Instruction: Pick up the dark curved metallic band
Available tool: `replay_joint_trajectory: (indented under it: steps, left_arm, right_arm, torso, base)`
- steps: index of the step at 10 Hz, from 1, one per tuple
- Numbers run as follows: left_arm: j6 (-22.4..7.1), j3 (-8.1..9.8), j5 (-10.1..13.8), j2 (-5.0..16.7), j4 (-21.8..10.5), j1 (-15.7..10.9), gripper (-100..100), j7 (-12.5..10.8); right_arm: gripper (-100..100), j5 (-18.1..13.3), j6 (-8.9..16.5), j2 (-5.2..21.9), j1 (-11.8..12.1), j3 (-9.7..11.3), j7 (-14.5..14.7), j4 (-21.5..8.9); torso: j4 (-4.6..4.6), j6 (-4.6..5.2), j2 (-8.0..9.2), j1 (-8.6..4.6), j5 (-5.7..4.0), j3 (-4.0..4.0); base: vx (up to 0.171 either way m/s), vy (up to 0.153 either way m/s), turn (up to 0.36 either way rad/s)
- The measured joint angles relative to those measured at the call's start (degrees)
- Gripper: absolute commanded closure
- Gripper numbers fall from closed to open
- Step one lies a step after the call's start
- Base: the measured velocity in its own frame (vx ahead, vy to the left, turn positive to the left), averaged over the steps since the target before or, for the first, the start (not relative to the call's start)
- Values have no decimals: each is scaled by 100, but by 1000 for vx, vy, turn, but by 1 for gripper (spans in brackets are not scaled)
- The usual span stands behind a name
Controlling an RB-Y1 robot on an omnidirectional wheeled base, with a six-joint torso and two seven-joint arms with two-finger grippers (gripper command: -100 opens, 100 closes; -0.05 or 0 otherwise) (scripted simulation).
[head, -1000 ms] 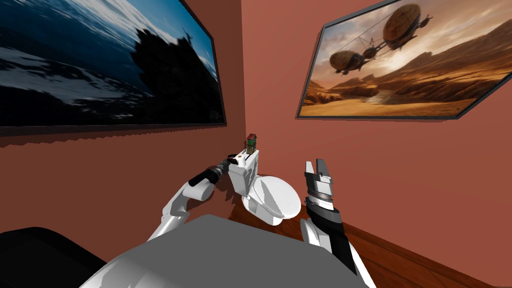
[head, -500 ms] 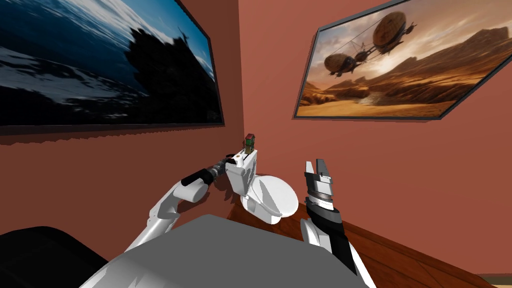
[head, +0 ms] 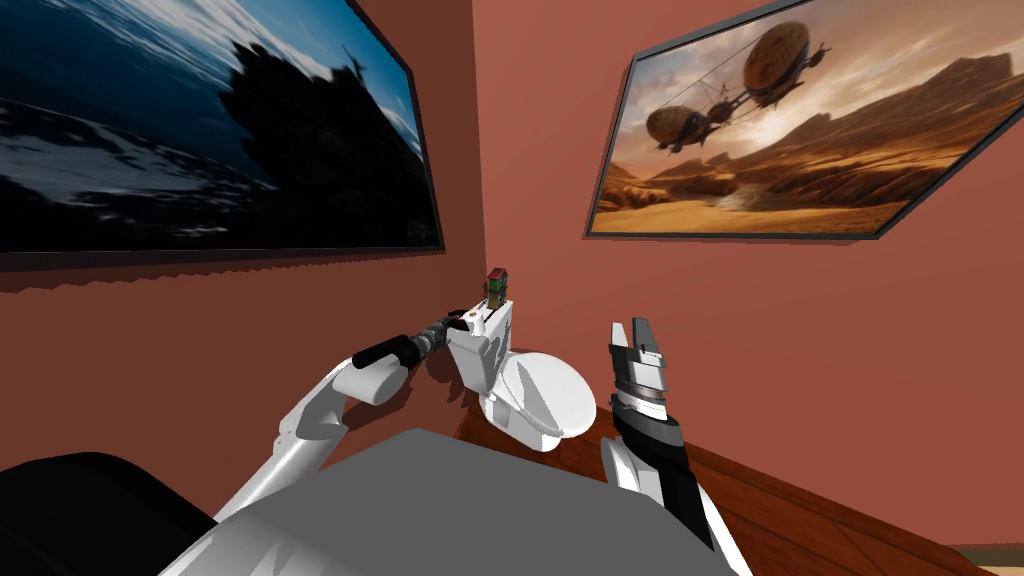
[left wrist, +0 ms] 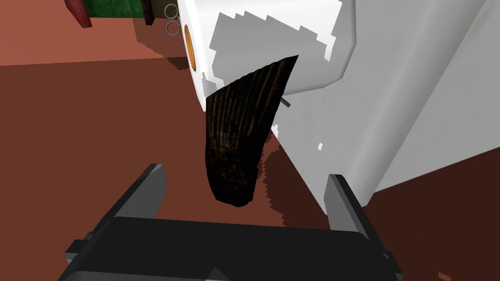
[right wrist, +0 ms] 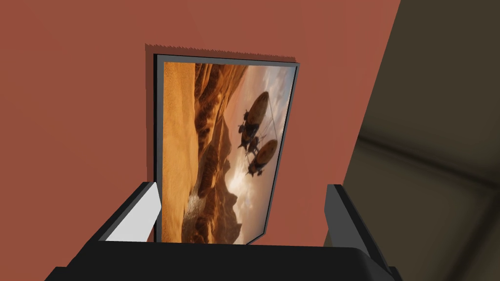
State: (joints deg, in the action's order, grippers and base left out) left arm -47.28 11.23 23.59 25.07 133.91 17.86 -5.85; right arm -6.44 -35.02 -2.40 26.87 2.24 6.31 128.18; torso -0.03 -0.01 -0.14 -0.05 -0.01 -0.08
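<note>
Where the corner of the white toilet tank (left wrist: 273, 29) falls away, the first entry sits: dark curved band (left wrist: 234, 141). It is near-black with fine brownish ribbing, broad at the tank's corner and narrowing to a rounded tip that juts past it. The sheen is dull. Which face of the tank bears it cannot be told.

Left gripper (left wrist: 244, 173): fingers apart, one on each side of the jutting tip, neither touching it.

Step in hand, by judgement: final approach before the grasp. The next move calls for a short advance until the blades flank the narrow end, then closing across its width. The tank wall lies just beside one finger (left wrist: 344, 202), so clearance looks slim.

Also at the tank:
- orange disc (left wrist: 188, 46)
- two small wire rings (left wrist: 172, 19)
- red-and-green house-like block (head: 497, 284) at the top's far edge

Right gripper (head: 632, 330): raised beside the toilet bowl (head: 545, 395), fingers apart, holding nothing.
</note>
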Motion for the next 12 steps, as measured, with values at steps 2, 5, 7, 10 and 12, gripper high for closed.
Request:
replay_joint_trajectory:
  steps: [2, 5, 7, 10, 12]
  left_arm:
    - [-231, 96, 99, 127, 121, 5, -100, -38]
    - [-631, 230, 220, 293, 319, -3, -100, -102]
    - [-879, 312, 307, 395, 419, 5, -100, -128]
    - [-1293, 402, 402, 520, 564, -11, -100, -173]
    - [-1557, 460, 473, 594, 658, -6, -100, -191]
  right_arm:
    - [0, 0, 0, 0, 0, 0, 0, 0]
    - [0, 0, 0, 0, 0, 0, 0, 0]
    - [0, 0, 0, 0, 0, 0, 0, 0]
    - [0, 0, 0, 0, 0, 0, 0, 0]
    - [0, 0, 0, 0, 0, 0, 0, 0]
  torso:
    - [0, 0, -1, 2, 0, -1]
    - [0, 0, 1, 3, 1, 0]
    - [0, 0, -1, 3, 1, -1]
    - [-1, 0, -2, 7, 2, -2]
    - [0, 0, 0, 8, 2, 0]
  base:
    - [36, -1, -8]
    - [33, 2, -2]
    - [39, 4, 1]
    - [39, 13, 6]
    - [30, 17, 11]
